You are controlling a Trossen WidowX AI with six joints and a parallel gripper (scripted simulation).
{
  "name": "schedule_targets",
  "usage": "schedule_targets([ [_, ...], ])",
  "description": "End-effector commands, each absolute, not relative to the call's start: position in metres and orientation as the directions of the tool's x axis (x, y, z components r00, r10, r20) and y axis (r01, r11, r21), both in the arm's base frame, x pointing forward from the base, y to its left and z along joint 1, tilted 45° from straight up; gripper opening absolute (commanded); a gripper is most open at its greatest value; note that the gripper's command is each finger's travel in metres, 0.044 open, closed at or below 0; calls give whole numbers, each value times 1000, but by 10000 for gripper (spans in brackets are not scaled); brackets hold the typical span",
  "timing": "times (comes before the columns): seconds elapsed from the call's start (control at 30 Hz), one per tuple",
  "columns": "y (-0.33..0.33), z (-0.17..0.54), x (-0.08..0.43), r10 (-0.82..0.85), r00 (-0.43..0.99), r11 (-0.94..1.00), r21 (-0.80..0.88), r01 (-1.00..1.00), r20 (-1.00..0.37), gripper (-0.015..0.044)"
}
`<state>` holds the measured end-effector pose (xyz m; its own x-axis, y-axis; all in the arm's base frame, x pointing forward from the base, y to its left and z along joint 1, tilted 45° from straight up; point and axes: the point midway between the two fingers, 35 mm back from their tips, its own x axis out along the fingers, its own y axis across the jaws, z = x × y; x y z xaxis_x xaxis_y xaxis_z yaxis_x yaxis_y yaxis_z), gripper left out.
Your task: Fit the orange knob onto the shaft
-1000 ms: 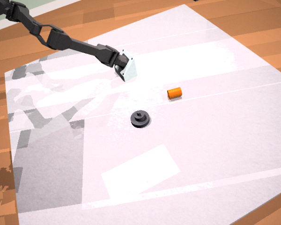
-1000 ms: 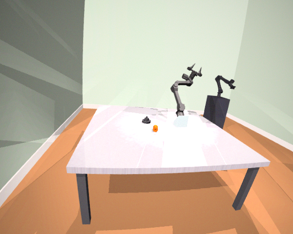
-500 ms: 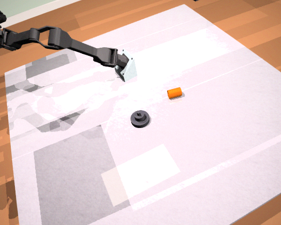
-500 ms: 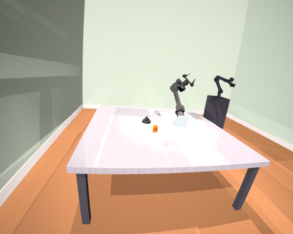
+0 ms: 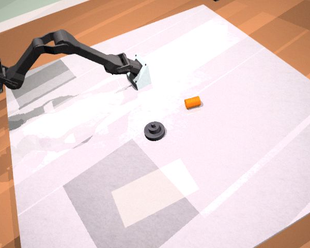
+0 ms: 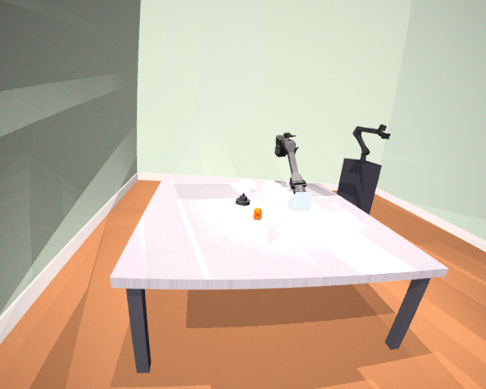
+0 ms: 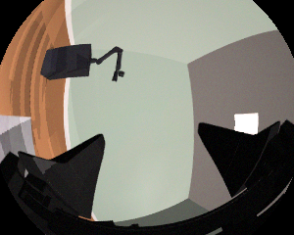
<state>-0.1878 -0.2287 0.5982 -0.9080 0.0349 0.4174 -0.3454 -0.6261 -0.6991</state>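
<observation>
The orange knob [image 5: 192, 102] [image 6: 257, 214] lies on its side on the white table. The round dark pedestal [image 5: 154, 137] [image 6: 243, 203] stands beside it, apart from the knob, with the bare dark shaft [image 5: 153, 125] [image 6: 243, 194] sticking up from its middle. The shaft's flat side cannot be made out. My gripper [image 7: 153, 133] is open and empty, its two dark fingers wide apart in the wrist view. It is raised high, far from the knob and pedestal, and is cut off at the left edge in the top view. Neither knob nor pedestal shows in the wrist view.
The arm's pale base bracket [image 5: 144, 78] [image 6: 301, 202] stands on the table [image 5: 256, 106] [image 6: 185, 251], near the pedestal and knob. A second dark arm [image 6: 362, 144] [image 7: 119, 60] on a dark stand [image 6: 357, 181] [image 7: 69, 61] is beyond the table. Light patches and shadows cross the tabletop.
</observation>
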Motion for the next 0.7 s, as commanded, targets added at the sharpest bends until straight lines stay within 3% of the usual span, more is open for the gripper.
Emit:
schedule_targets([
  [0.0, -251, 602, -149, -103, -897, -683, -686, -251, 430, 440],
  [0.37, -284, 613, -3, -534, -706, -746, -652, 135, 465, 440],
  [0.67, -259, 612, 119, -782, -412, -622, -640, 452, 468, 440],
])
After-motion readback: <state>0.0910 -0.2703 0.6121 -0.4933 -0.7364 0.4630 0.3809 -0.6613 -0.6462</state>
